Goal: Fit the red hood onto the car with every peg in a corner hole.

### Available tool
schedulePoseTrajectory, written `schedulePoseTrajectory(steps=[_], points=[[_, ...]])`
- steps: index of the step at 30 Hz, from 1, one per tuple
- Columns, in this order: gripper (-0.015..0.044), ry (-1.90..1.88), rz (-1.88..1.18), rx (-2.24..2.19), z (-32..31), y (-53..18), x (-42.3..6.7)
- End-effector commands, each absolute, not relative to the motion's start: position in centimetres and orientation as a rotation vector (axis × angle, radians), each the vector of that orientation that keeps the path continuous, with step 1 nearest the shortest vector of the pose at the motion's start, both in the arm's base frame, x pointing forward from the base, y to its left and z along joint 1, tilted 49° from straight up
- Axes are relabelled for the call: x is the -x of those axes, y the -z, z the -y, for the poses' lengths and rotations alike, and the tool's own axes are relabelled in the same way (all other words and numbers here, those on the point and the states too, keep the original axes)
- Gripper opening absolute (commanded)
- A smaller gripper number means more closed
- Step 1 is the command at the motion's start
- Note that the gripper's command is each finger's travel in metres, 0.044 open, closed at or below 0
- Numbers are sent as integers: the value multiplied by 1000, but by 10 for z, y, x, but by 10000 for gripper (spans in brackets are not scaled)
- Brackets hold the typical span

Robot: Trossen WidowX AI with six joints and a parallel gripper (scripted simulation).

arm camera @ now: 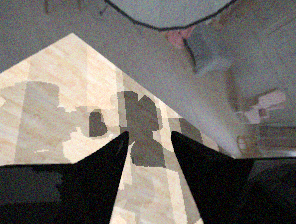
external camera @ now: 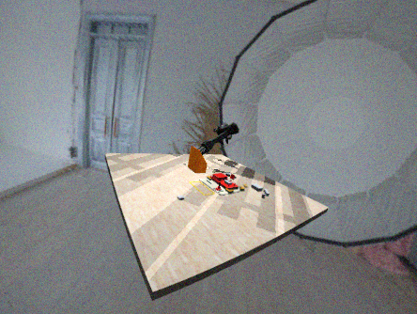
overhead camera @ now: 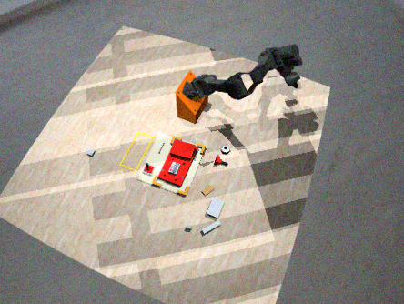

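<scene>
The red car chassis (overhead camera: 175,177) (external camera: 223,181) sits in its cream jig (overhead camera: 158,150) with orange corner blocks. The grey engine block (overhead camera: 174,167) shows uncovered on the deck. A brighter red flat-topped part (overhead camera: 183,149) sits at the car's far end. I cannot tell whether it is the hood. A small red piece (overhead camera: 219,160) lies on the table right of the jig, too small to identify. My gripper (overhead camera: 293,81) (external camera: 233,128) (arm camera: 150,135) is open and empty. It hangs high over the far right part of the table, well away from the car.
The arm's orange base (overhead camera: 188,102) (external camera: 196,161) stands behind the jig. A yellow outlined rectangle (overhead camera: 128,147) lies left of the jig. A white ring (overhead camera: 225,148), a tan block (overhead camera: 207,190), grey plates (overhead camera: 215,207) (overhead camera: 210,227) and small grey blocks (overhead camera: 91,152) (overhead camera: 188,228) lie scattered about.
</scene>
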State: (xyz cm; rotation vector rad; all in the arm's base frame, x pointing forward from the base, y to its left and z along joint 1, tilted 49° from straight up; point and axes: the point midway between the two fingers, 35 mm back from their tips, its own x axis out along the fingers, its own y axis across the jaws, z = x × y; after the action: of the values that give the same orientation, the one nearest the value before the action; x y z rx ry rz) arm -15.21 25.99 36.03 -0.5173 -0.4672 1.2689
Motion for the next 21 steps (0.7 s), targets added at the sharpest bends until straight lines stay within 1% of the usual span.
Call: schedulePoseTrajectory(steps=[1,8,9,21], points=[[247,-1268,467,517,-260,-360,152],[431,-1217,430,508,-284,-357,127],[440,-1207,421,505,-288,-356,122],[440,-1091,303,463,-330,-345,47]])
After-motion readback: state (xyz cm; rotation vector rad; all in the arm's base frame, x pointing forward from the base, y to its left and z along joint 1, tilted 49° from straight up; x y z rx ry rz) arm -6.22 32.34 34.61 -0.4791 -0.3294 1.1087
